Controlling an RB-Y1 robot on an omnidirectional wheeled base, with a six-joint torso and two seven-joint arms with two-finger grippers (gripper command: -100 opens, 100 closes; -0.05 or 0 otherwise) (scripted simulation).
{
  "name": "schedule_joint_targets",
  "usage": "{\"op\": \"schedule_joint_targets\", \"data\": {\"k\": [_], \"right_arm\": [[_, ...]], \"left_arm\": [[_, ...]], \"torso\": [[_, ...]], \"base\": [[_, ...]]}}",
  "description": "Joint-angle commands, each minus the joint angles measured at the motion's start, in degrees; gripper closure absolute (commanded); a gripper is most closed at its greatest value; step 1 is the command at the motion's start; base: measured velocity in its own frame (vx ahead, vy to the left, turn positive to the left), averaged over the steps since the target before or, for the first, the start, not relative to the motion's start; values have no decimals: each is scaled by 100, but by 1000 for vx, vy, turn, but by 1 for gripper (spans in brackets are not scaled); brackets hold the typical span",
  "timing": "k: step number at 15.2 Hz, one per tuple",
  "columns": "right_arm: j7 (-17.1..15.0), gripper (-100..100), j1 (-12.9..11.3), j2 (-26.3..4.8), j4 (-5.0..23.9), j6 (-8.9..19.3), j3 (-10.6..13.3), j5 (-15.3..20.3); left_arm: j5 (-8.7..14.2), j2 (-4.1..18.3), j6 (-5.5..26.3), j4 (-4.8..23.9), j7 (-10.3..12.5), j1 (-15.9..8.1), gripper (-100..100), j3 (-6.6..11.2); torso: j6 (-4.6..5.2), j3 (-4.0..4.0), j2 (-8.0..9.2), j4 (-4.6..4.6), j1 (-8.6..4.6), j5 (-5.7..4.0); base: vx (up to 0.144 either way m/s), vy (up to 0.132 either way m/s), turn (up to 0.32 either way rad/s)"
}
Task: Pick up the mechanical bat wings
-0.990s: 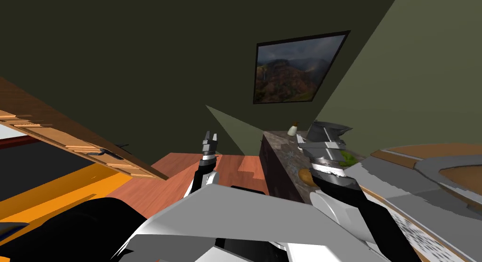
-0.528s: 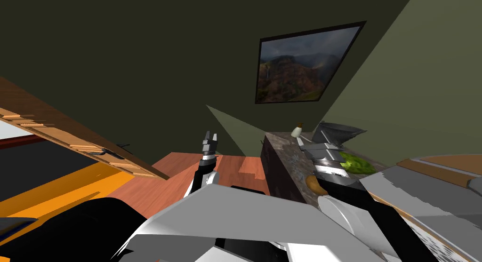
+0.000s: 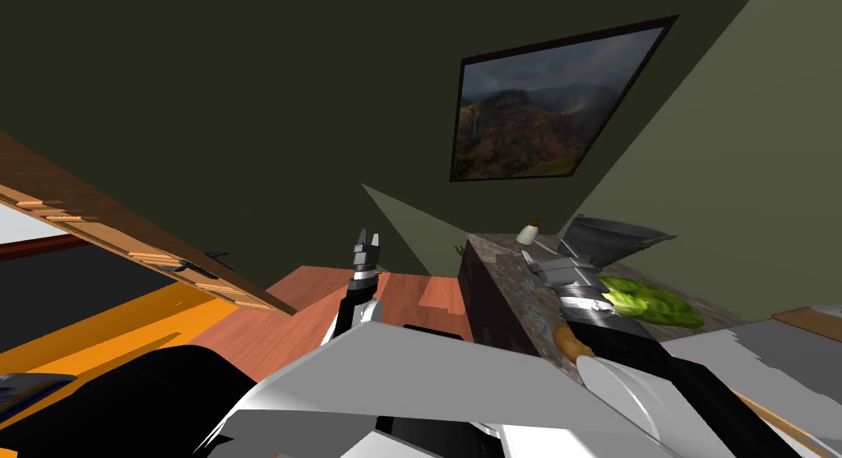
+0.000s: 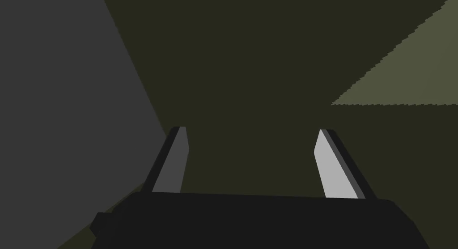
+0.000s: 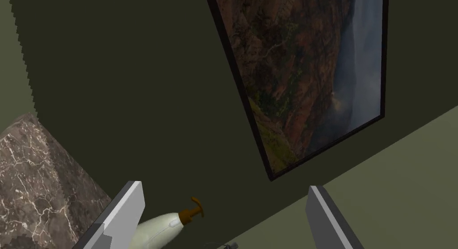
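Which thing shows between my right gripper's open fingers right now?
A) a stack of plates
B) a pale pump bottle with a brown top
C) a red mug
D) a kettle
B: in the right wrist view a pale pump bottle with a brown pump shows just inside one finger of the open right gripper, near the marble counter.

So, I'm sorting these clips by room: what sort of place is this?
Likely a kitchen in a house: a marbled counter holds a pump bottle and a leafy green vegetable, and a framed landscape picture hangs on the dark green wall.
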Motion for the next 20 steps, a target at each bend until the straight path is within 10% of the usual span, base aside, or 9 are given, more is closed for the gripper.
{"op": "schedule_joint_targets", "data": {"k": [1, 20], "right_arm": [[-72, -100, 54, -13, 13, 245, -66, -72], [-888, -100, 627, 76, 347, 2348, -1105, -1003]], "left_arm": [[0, 0, 0, 0, 0, 0, 0, 0], [0, 0, 0, 0, 0, 0, 0, 0]], "torso": [[0, 0, 0, 0, 0, 0], [1, 3, 6, 1, 3, 1]], "base": [[65, 24, 14], [71, 23, 15]]}}
